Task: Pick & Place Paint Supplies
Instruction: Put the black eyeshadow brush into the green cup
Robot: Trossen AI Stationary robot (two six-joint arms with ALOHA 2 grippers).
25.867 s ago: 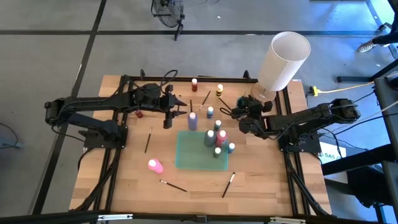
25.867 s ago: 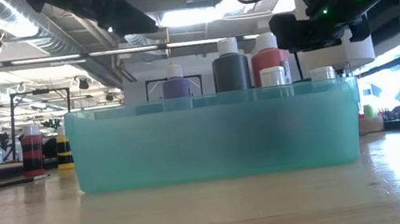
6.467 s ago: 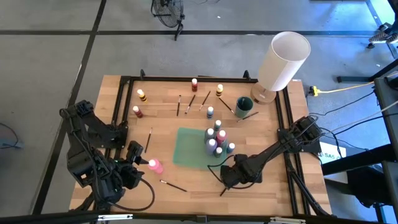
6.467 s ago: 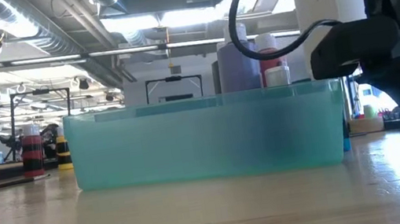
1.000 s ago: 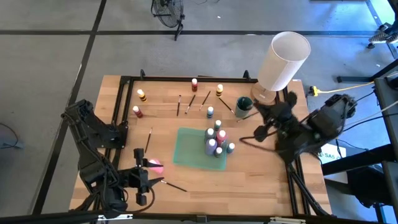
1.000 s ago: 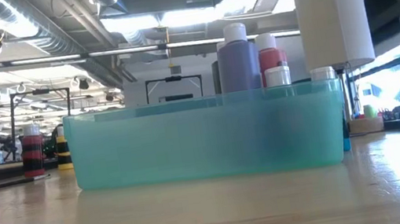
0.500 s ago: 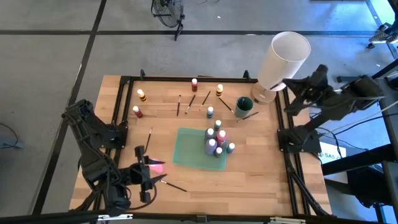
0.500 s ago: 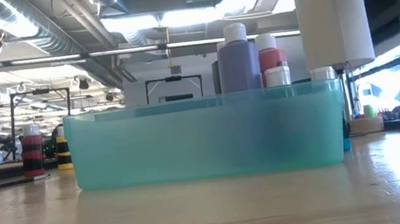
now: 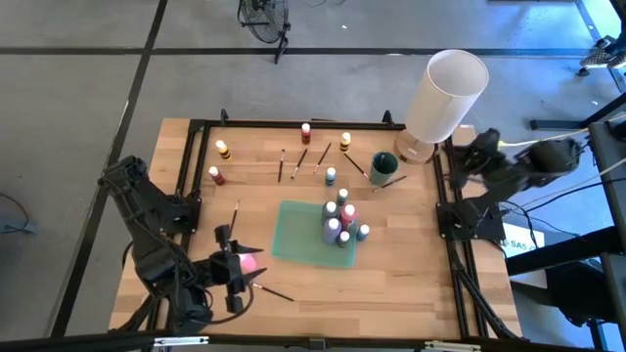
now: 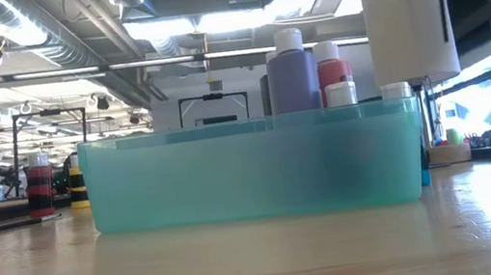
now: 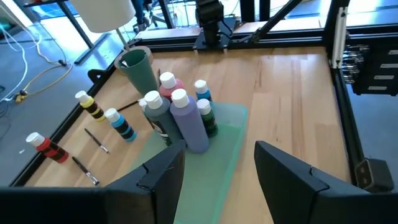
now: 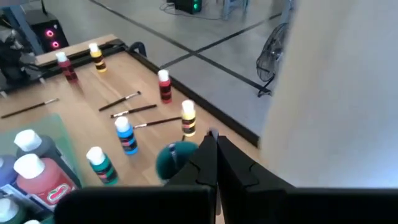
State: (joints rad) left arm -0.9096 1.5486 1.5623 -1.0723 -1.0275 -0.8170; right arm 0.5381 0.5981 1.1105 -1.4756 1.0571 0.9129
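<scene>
The teal tray [image 9: 298, 235] sits mid-tabletop [image 9: 411, 284] and serves as the landmark. Far left of it, two small bottles stand near the table's left rail: a yellow-and-black one [image 9: 222, 149] and a red one [image 9: 216, 175]. A thin brush [image 9: 234, 219] lies just left of the tray. Toward the front-left of the tray, the left gripper [image 9: 238, 272] hovers with its jaws spread apart and nothing between them, right over the pink bottle [image 9: 247, 262]; a dark brush [image 9: 276, 291] lies beside it. Behind the tray lie three more brushes [image 9: 301, 159], with a red bottle [image 9: 305, 132], a yellow bottle [image 9: 345, 141] and a blue bottle [image 9: 331, 176]. At the tray's right end stands a cluster: purple bottle [image 9: 333, 229], red bottle [image 9: 348, 215], grey and green ones. Behind-right of the tray stands a dark green cup [image 9: 382, 166], then the large white cylinder [image 9: 445, 95]. The right gripper [image 9: 462, 164] is clenched shut on a thin brush, off the tabletop's right edge.
</scene>
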